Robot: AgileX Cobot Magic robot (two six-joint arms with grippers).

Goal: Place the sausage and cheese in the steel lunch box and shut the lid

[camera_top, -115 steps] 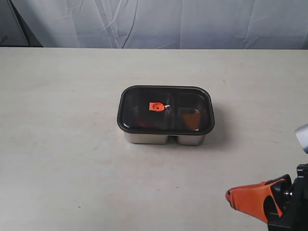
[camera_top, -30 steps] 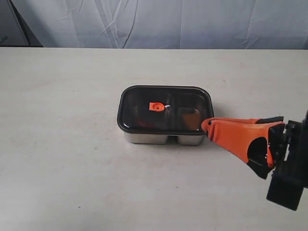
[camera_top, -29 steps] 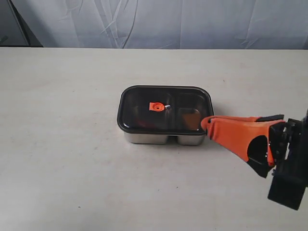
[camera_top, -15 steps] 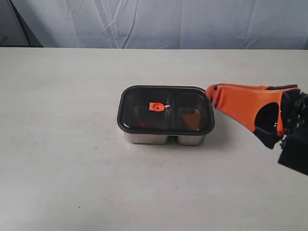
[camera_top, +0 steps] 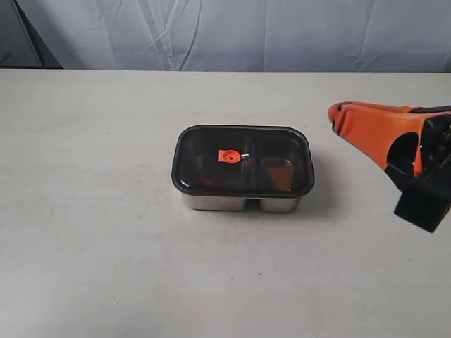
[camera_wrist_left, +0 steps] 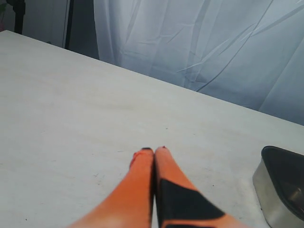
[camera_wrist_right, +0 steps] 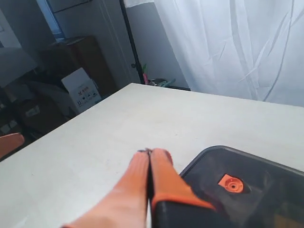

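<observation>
A pale desk [camera_top: 99,211] fills the exterior view, with a white curtain [camera_top: 282,35] hanging behind its far edge

The right claw [camera_top: 334,113], orange with a black body, enters from the 3 o'clock edge of that view. Its tips point toward 9 o'clock and sit at about 2 o'clock from the box, well apart from it. Its two fingers are pressed together with nothing between them, which the right wrist view [camera_wrist_right: 151,152] shows plainly

Apart from an orange fingertip at the 9 o'clock edge of the right wrist view, the left claw [camera_wrist_left: 153,150] appears only in its own wrist view. Its orange fingers are likewise closed tip to tip and empty over bare desk, with one corner of the box at the frame's edge

The steel lunch box [camera_top: 239,203] stands near the middle of the desk, its long side running from 9 to 3 o'clock and its shiny wall showing below the cover. The lid [camera_top: 248,166], dark and smoky, lies flat over the whole box and hides the rim all round

Through the lid the cheese [camera_top: 280,174] shows as a dull orange shape in the 3 o'clock compartment. The sausage [camera_top: 203,176] is only a dim reddish patch in the 9 o'clock compartment

A small orange valve [camera_top: 228,156] sits on the lid just off centre toward 9 o'clock
</observation>
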